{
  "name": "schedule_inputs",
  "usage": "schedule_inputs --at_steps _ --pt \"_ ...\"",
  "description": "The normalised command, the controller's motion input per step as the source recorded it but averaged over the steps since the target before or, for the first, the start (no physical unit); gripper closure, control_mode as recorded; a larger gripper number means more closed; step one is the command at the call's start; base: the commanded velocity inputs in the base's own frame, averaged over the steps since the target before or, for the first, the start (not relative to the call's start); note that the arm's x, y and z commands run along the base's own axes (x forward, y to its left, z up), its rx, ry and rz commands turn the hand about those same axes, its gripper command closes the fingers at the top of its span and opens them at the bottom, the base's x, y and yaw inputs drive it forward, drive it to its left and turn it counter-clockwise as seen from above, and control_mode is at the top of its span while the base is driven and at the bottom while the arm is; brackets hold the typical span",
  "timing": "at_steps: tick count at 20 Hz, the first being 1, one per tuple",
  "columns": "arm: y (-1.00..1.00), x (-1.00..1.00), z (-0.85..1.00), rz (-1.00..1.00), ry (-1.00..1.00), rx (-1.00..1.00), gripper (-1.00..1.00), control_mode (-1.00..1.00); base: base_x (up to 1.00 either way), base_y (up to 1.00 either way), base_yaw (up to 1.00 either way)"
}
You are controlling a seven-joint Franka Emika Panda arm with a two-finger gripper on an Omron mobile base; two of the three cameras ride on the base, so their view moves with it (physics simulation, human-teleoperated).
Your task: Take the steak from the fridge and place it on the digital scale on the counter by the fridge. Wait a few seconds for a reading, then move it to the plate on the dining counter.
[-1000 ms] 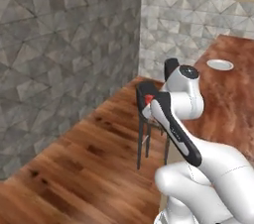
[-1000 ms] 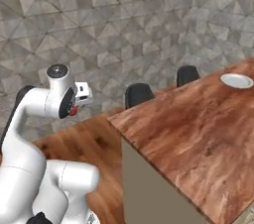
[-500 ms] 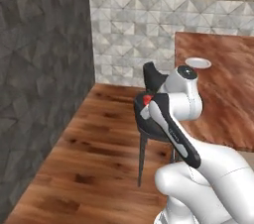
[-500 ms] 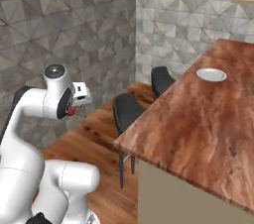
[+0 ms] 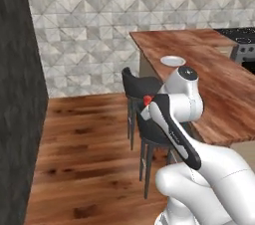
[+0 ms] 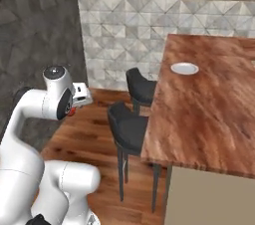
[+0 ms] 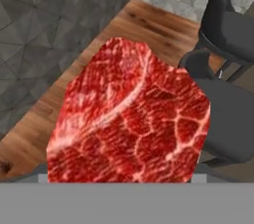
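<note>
— Your hand (image 5: pixel 146 102) is closed on the steak (image 7: pixel 130 119), held up in front of the arm. In the left base view you see it as a small red spot at the wrist, in the right base view as a red sliver (image 6: pixel 71 113) under the white hand block.

— How well is it held?

— In the hand view the meat fills the middle, marbled red, and covers the finger tips, so you can't see the pads themselves. It hangs over wood floor (image 7: pixel 74 74), with two dark stools (image 7: pixel 230 114) to the right of that view.

— And where's the plate from your side?

— The plate (image 5: pixel 173 60) lies on the worktop (image 5: pixel 219 89), near its left edge and well apart from the hand. In the right base view you'll find it (image 6: pixel 185 68) toward the far end of the reddish-brown top (image 6: pixel 204 119), with nothing on it.

— What stands between?

— The two stools (image 6: pixel 130 129) are tucked along the worktop's edge, one just beyond the other; the nearer one is just beside the arm (image 5: pixel 174 129) in the left base view. A grey tiled wall (image 5: pixel 89 30) runs behind.
</note>
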Motion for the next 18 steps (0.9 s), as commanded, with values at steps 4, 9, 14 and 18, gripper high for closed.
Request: schedule_inputs --at_steps 4,9,14,18 --pt "0.00 0.00 0.00 0.00 0.00 0.00 1.00 1.00 0.66 0.87 -0.60" --pt "0.00 0.00 0.00 0.00 0.00 0.00 1.00 1.00 0.70 0.84 -0.60" --pt "0.00 0.00 0.00 0.00 0.00 0.00 1.00 1.00 0.62 0.84 -0.62" --pt "0.00 0.00 0.00 0.00 0.00 0.00 1.00 1.00 0.55 0.81 -0.63"
